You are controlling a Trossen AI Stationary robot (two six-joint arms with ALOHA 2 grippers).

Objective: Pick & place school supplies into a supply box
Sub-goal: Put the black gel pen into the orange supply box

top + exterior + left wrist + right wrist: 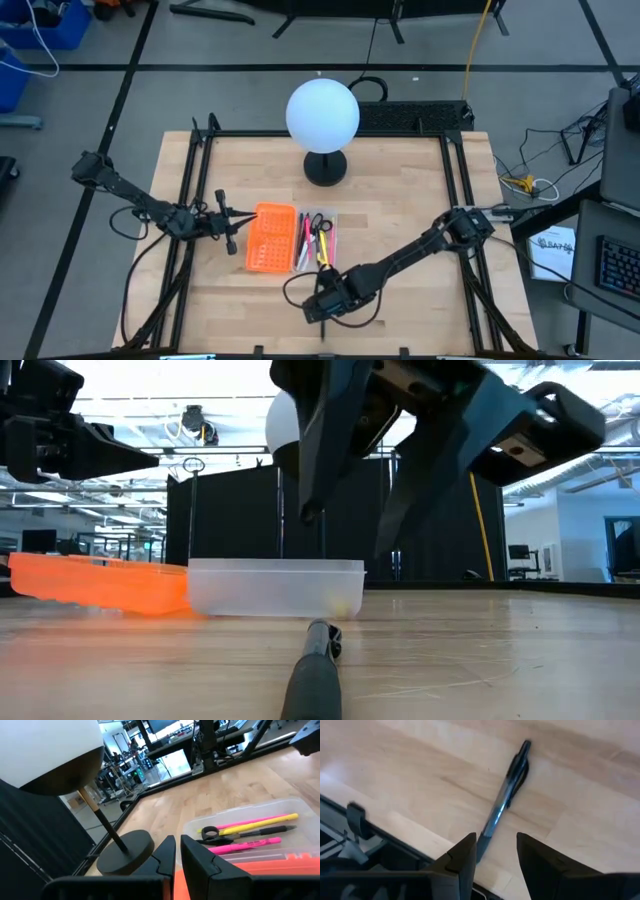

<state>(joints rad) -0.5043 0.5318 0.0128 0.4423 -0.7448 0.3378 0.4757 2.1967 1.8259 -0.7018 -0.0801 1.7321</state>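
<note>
A black pen (506, 797) lies flat on the wood near the table's near edge, and shows in the foreground of the low view (314, 665). My right gripper (494, 851) hangs open just above it (345, 530), a finger on either side of the pen's one end, touching nothing. The supply box sits mid-table: its orange half (271, 238) joins the clear tray (318, 241). In the tray lie scissors (211, 833), a yellow pen (260, 823) and pink pens (245, 847). My left gripper (233, 222) waits shut, beside the orange half's left edge.
A white globe lamp (322, 114) stands on a dark round base (325, 166) behind the box, toward the far edge. Black frame rails (186, 250) run along the table's left and right sides. Bare wood lies right of the tray and around the pen.
</note>
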